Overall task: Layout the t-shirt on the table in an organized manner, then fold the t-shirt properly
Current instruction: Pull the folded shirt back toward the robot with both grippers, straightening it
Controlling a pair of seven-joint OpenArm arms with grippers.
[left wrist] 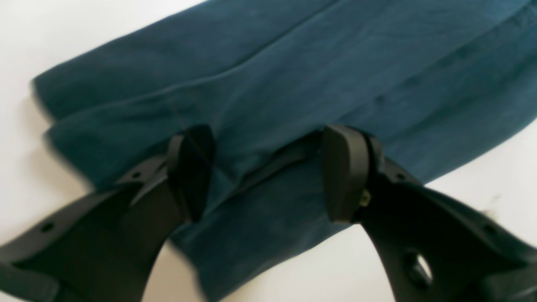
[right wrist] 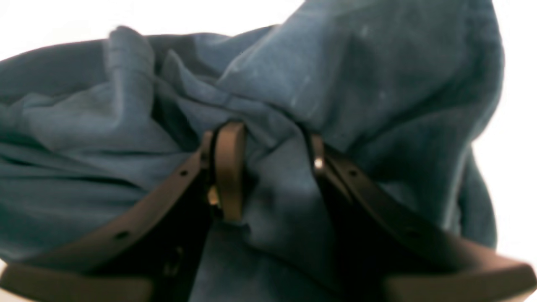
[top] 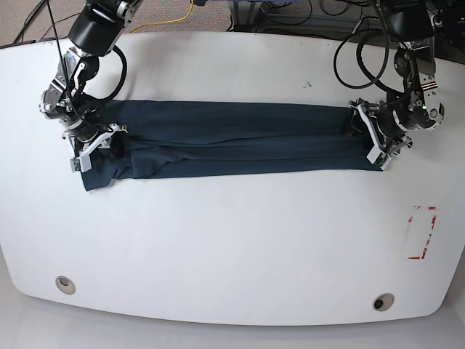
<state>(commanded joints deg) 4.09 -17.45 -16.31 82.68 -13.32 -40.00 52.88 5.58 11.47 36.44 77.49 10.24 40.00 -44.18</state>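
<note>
Grommet holes (top: 65, 284) near; shirt (top: 232, 138) long band on table (top: 232, 240). Left end effector (left wrist: 268, 172) spread wide, empty; right end effector (right wrist: 272, 167) parted round bunched cloth. Close both fully, lift ends together, evenly.

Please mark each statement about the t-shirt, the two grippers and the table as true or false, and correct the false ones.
1. The t-shirt lies as a long narrow band across the table. True.
2. The left gripper is shut on cloth. False: its jaws stand open over the shirt.
3. The right gripper has bunched fabric between its jaws. True.
4. The red tape rectangle is covered by the shirt. False: it lies bare, apart from the shirt.
</note>
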